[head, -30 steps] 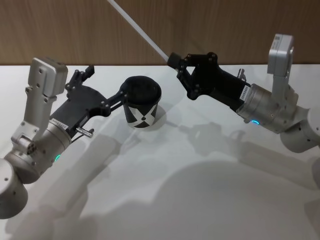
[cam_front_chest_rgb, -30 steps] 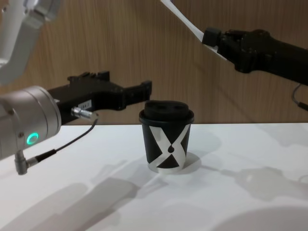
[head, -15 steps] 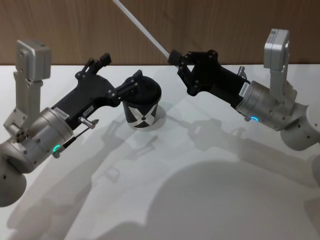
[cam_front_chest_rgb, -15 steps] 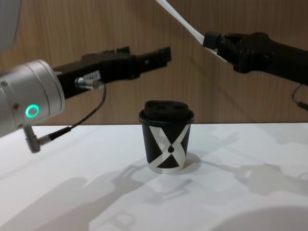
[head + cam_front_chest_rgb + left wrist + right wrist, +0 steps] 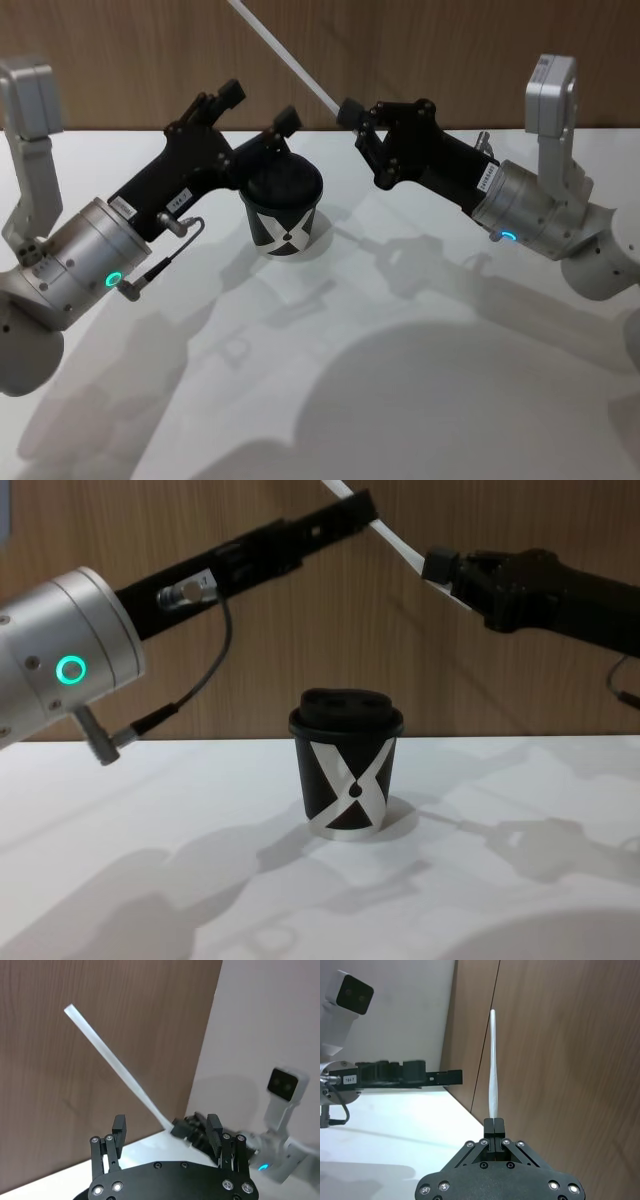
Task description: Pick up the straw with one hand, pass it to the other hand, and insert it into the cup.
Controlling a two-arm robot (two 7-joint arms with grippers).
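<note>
The white straw (image 5: 285, 56) slants up and away, its lower end pinched in my right gripper (image 5: 346, 111), which is shut on it above and to the right of the cup (image 5: 283, 205). The right wrist view has the straw (image 5: 493, 1067) rising straight from the closed fingertips (image 5: 490, 1123). My left gripper (image 5: 258, 108) is open and raised above the cup's left side, pointing at the straw. In the left wrist view the straw (image 5: 117, 1069) runs down between my two spread fingers (image 5: 119, 1125), farther off. In the chest view the left gripper (image 5: 345, 507) tip meets the straw (image 5: 397, 538). The black cup (image 5: 347, 765) with a white X stands upright, lid on.
The white table (image 5: 400, 380) spreads around the cup, with bare room in front. A brown wooden wall (image 5: 450, 50) stands close behind both grippers.
My left arm has lifted from beside the cup's rim up and forward toward the straw, fingers still open. The right gripper and the straw have held nearly still.
</note>
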